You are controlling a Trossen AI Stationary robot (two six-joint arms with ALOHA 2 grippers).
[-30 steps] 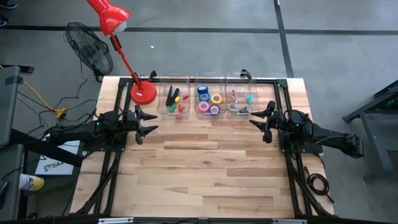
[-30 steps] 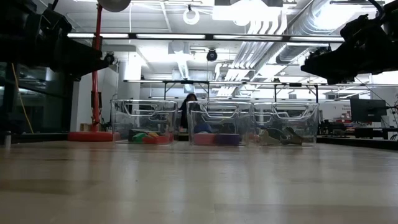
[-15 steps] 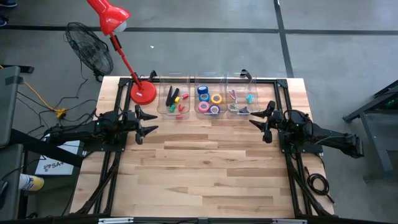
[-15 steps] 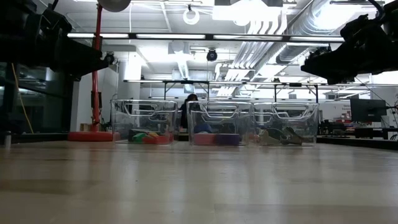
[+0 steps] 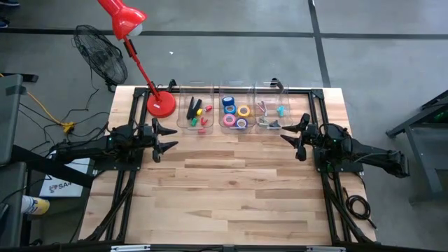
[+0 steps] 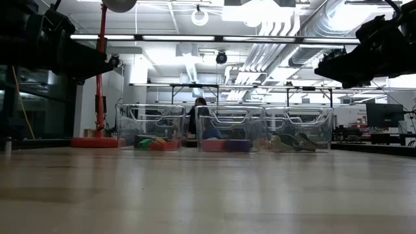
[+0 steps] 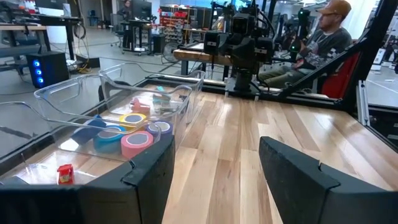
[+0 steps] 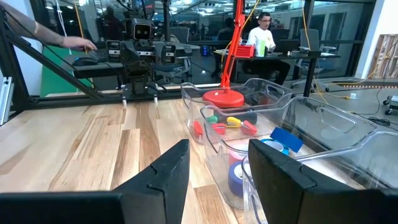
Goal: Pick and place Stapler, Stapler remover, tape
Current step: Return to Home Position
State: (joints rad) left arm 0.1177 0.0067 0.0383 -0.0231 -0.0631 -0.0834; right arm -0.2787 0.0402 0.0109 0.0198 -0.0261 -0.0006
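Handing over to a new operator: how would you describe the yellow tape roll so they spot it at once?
Find the red lamp base at the table's far edge; three clear bins stand in a row beside it. In the middle bin, it is the only yellow ring, on the side away from the lamp; the other rolls are blue, pink and purple.

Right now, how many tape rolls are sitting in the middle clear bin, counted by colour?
Blue tape: 2
Pink tape: 1
Yellow tape: 1
Purple tape: 1
Total: 5
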